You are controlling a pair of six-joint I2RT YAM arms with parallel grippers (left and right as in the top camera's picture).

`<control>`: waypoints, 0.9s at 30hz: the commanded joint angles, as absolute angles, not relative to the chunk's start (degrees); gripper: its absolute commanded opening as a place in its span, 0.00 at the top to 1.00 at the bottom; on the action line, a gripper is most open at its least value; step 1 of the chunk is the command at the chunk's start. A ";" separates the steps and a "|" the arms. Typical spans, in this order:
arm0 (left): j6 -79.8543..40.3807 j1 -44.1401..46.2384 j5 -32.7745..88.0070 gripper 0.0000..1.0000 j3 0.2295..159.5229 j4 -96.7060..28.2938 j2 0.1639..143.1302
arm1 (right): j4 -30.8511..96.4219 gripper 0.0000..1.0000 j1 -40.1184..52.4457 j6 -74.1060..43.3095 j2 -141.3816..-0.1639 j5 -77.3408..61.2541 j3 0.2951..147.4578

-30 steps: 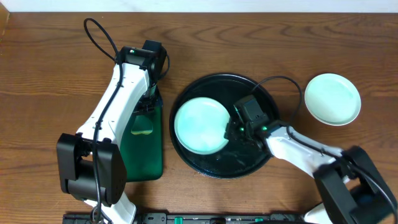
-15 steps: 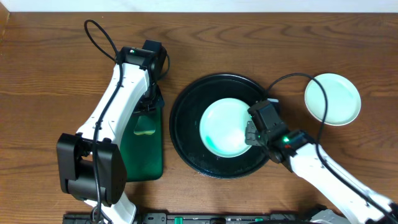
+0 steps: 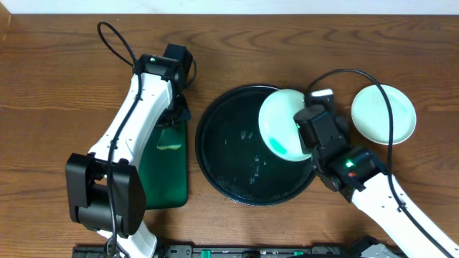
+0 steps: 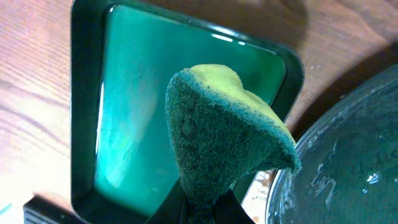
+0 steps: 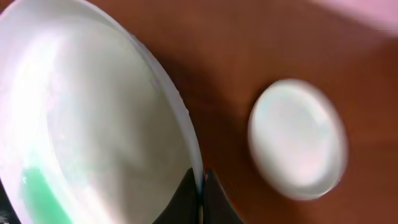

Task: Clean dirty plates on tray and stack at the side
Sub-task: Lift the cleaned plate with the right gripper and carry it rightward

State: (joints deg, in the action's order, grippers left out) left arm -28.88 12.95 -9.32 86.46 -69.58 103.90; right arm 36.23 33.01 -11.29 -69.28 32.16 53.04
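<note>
My right gripper (image 3: 305,129) is shut on the rim of a pale green plate (image 3: 281,122) and holds it tilted above the right side of the round black tray (image 3: 222,165). In the right wrist view the fingers (image 5: 200,186) pinch the plate's edge (image 5: 93,124). A second pale green plate (image 3: 384,113) lies on the table to the right; it also shows in the right wrist view (image 5: 298,140). My left gripper (image 4: 202,205) is shut on a green and yellow sponge (image 4: 217,124) above the green rectangular tray (image 4: 130,112), which the overhead view (image 3: 166,172) also shows.
The black tray (image 4: 348,162) is wet with soapy streaks and holds no plate. Black cables loop behind the left arm (image 3: 115,43) and over the right arm (image 3: 358,79). Bare wood table lies at the far side (image 3: 287,43).
My right gripper has lifted the plate off the black tray's left-centre and carried it up and to the right, tilting it. The left arm with the sponge has stayed put.
</note>
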 commanded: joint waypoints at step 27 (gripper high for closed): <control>-27.42 12.75 -3.38 0.93 80.09 -63.07 104.16 | 23.55 0.99 58.46 45.69 -68.64 80.90 59.35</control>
